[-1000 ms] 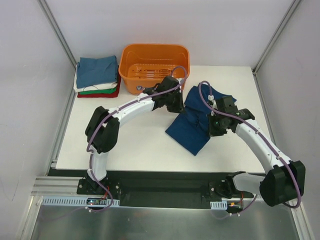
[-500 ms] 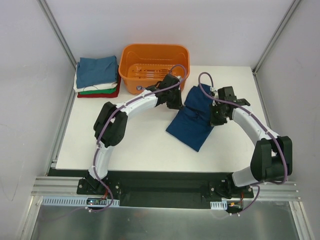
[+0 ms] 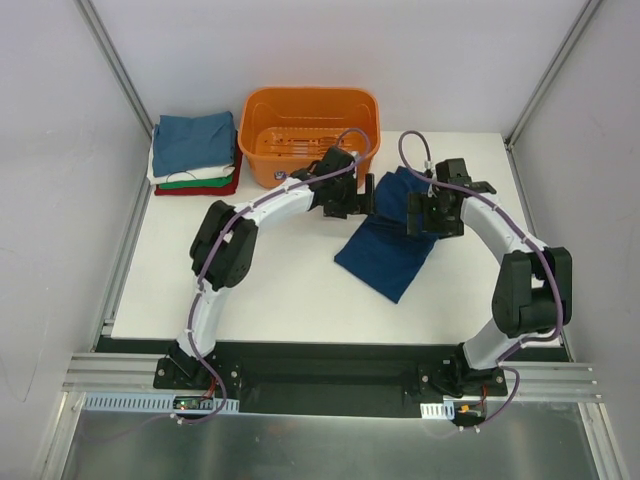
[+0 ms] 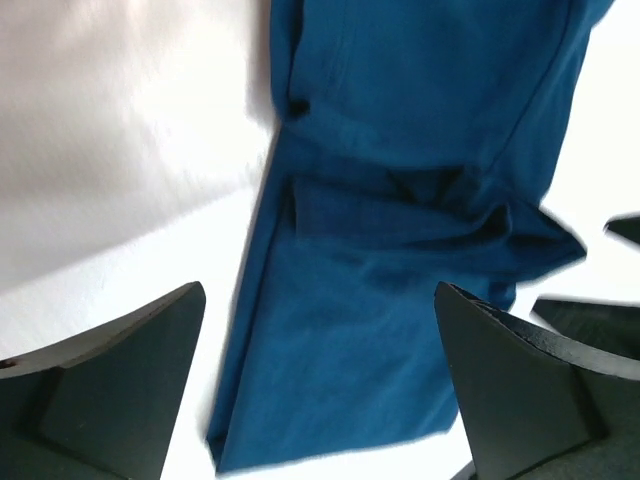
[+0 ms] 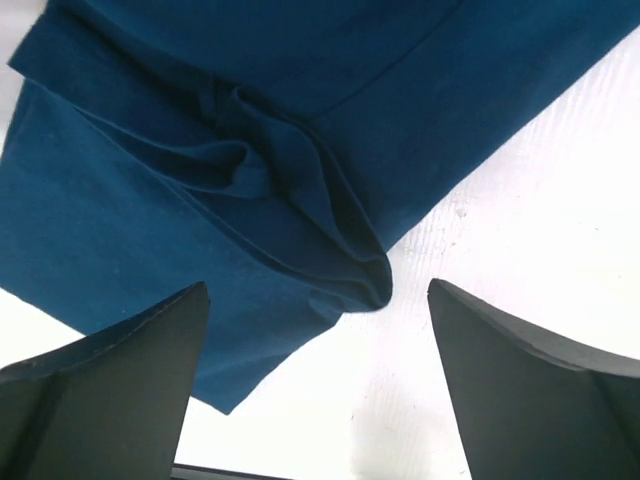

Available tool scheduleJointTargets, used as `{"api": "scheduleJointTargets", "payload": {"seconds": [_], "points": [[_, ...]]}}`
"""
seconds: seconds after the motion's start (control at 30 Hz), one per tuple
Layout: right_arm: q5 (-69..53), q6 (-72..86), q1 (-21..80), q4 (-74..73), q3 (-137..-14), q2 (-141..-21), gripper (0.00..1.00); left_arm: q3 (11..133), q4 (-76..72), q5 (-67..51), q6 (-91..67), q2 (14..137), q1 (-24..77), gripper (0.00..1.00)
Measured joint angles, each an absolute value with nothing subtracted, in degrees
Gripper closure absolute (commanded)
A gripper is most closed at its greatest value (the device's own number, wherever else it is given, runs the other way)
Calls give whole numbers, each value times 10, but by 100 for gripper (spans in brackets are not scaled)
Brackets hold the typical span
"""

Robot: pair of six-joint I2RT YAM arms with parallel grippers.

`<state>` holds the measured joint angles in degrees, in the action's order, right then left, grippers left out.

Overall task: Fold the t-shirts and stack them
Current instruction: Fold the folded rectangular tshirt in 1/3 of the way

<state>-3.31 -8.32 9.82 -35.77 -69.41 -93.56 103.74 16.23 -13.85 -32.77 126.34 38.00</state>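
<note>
Left gripper [image 4: 320, 288] and right gripper [image 5: 318, 285] both gape wide, gripping nothing, over the dark blue t-shirt [image 3: 385, 255] (its bunched folds lie between each pair of fingers), spread on the white table [image 3: 270, 290] near the orange basket [image 3: 310, 130].

Top external: high behind the arm bases [image 3: 190, 370], looking down on the whole table [image 3: 280, 290].
Left wrist: close above the navy t-shirt [image 4: 400, 200], facing down between its fingers [image 4: 110, 390].
Right wrist: equally close, facing down.
Shared: the t-shirt's folds.
</note>
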Motion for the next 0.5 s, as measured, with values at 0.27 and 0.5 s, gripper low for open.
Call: {"api": "scheduleJointTargets", "payload": {"seconds": [0.27,0.5], "points": [[-74,-80,117,-356,-656,-853,3,880,166,-151,-325,1084,379,1],[-113,-60,222,-340,-619,-852,3,714,153,-146,-326,904,379,1]]}}
